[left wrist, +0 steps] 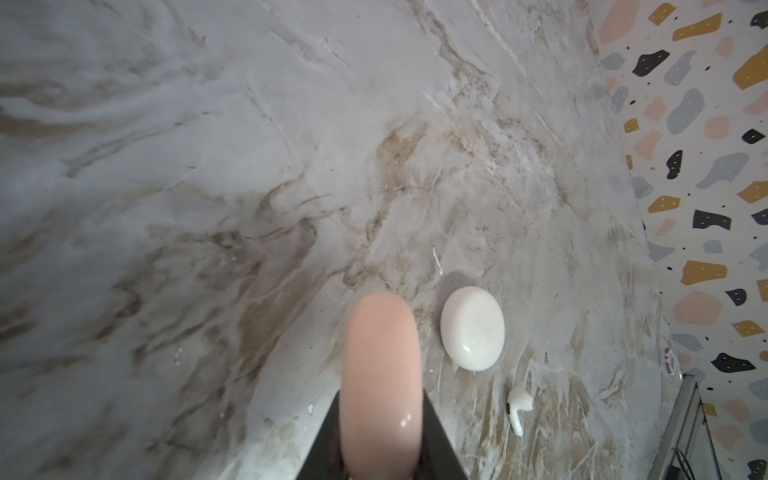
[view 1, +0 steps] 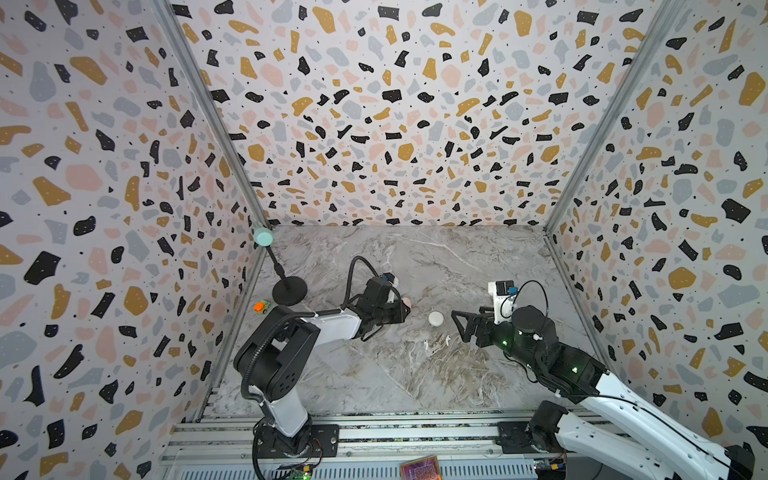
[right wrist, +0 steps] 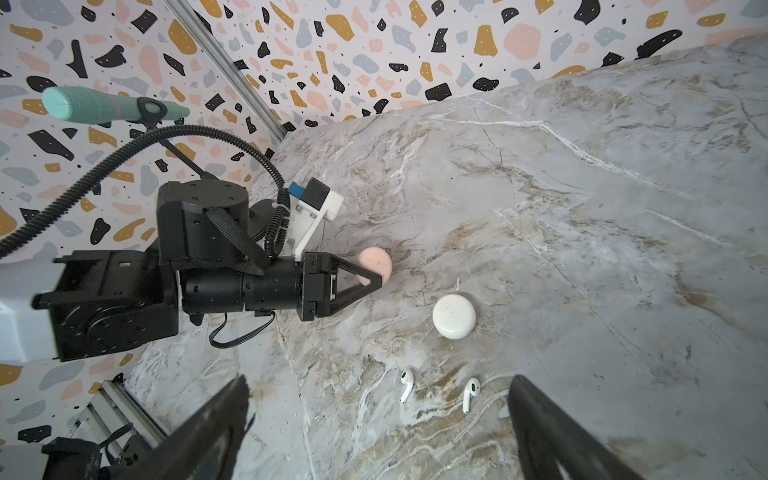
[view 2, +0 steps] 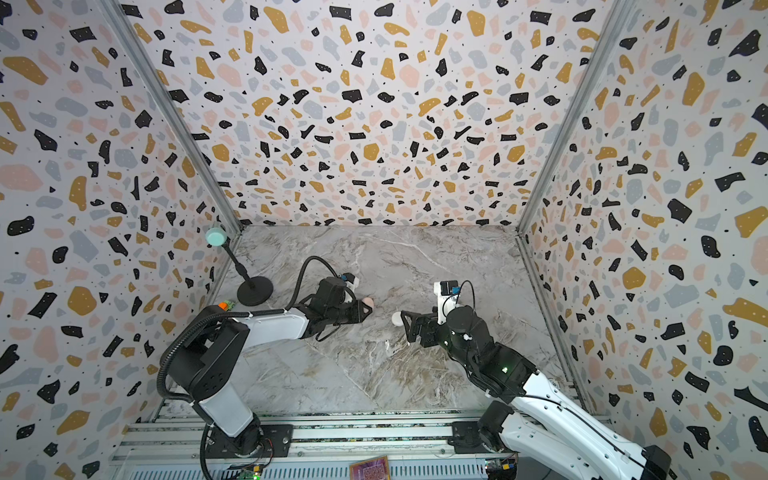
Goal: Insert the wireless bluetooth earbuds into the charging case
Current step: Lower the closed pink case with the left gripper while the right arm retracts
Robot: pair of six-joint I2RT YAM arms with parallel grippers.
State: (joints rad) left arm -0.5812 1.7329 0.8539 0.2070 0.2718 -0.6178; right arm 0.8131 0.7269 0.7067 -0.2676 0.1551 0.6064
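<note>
My left gripper (view 1: 404,311) is shut on a pink pebble-shaped charging case (left wrist: 380,374), gripping it edge-on; the case also shows in the right wrist view (right wrist: 376,264). A white round case (view 1: 435,318) lies closed on the marble table, just right of the pink one. Two whitish earbuds (right wrist: 406,384) (right wrist: 471,392) lie on the table in front of the white case. My right gripper (right wrist: 380,386) stands open just short of them, a finger on either side, with nothing held. Both top views show it (view 1: 459,328) right of the white case.
A teal microphone (view 1: 263,237) on a black round-based stand (view 1: 289,291) is at the table's back left, with a small orange toy (view 1: 261,306) beside it. Patterned walls close in three sides. Metal rails (view 1: 374,432) run along the front edge.
</note>
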